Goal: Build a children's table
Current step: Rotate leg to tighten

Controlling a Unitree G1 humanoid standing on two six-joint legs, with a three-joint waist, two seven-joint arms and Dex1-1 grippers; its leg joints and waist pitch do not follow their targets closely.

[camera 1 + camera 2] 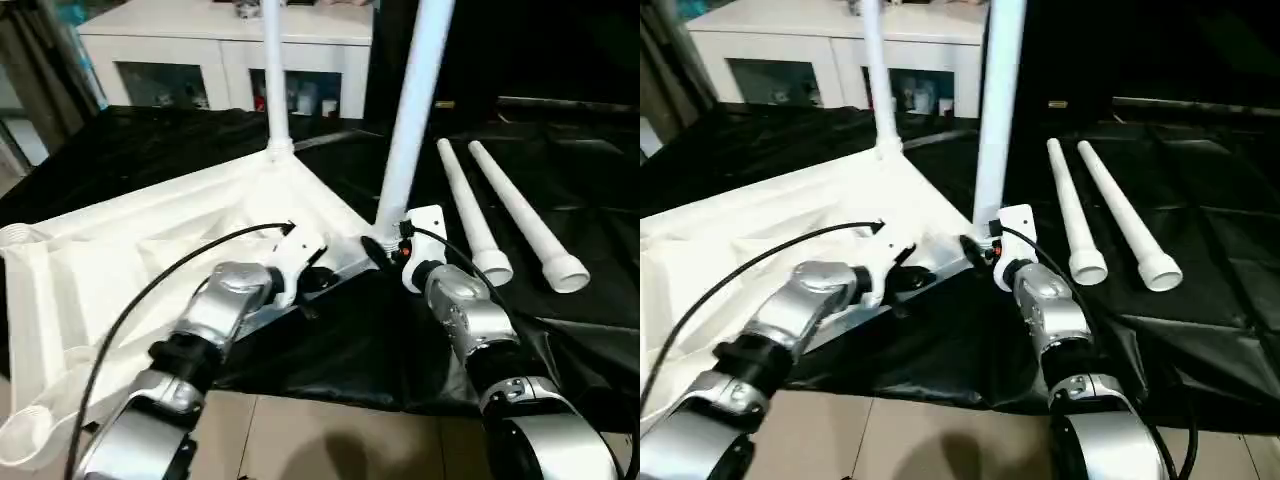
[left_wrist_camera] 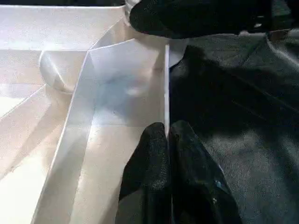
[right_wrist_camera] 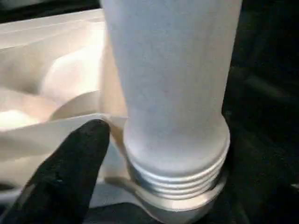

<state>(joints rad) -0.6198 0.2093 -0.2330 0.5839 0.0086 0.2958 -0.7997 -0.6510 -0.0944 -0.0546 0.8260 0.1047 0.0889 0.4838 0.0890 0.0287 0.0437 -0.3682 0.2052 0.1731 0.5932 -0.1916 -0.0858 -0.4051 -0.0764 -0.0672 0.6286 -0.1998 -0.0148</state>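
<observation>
1. The children's table [image 1: 150, 250] lies upside down on the black-covered tabletop [image 1: 330, 350], ribbed underside up. One leg [image 1: 275, 70] stands in its far corner, and a second leg [image 1: 415, 110] stands at the near corner directly ahead of my right tool [image 1: 385, 252].
2. My left tool [image 2: 167, 140] is pinched shut on the thin upright edge wall of the upturned top, one finger on each side of it. By my reckoning it is steadying the top.
3. In the right wrist view, the near leg rises straight up in front of my right tool. Its threaded foot [image 3: 175, 175] sits at the corner socket with several threads exposed, so I judge it not fully screwed home.
4. One black finger [image 3: 70, 163] of my right tool shows beside the leg without touching it. I cannot tell how wide that tool stands.
5. The leg's long axis runs vertical and my right tool approaches it level, from the side. That crossing is what any turn or grip depends on, and my right arm is the nearer one.
6. Two spare legs [image 1: 510, 215] lie flat on the black cover, well to the right, side by side.
</observation>
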